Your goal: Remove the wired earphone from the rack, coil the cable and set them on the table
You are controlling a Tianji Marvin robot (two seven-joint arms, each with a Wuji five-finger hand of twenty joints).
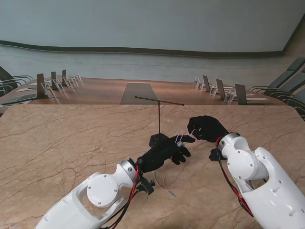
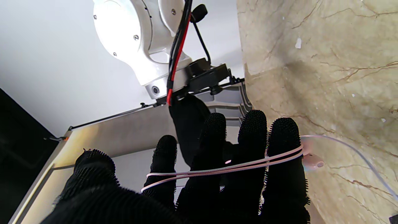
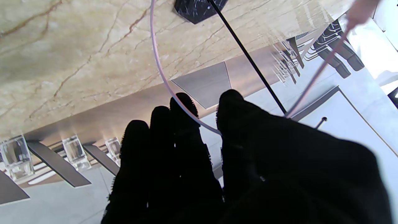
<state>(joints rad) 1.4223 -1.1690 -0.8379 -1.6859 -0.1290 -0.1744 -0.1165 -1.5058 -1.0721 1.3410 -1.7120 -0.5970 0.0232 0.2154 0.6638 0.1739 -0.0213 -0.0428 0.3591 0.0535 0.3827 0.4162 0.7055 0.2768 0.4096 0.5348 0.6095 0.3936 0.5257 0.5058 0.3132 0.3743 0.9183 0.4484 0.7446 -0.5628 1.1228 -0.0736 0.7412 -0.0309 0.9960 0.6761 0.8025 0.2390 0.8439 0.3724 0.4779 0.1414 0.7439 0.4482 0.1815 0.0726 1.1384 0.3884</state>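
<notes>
Thin white earphone cable wraps twice around the black-gloved left hand's extended fingers, near the black T-shaped rack; black-gloved right hand pinches its run.

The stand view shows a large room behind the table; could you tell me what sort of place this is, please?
Probably a conference hall or meeting room: a long curved wooden desk carries tilted monitors and clear name-card holders, with office chairs drawn up behind it.

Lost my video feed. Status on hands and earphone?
Left hand part open, cable loops around fingers. Right hand pinching cable. Rack bare, close behind hands.
</notes>
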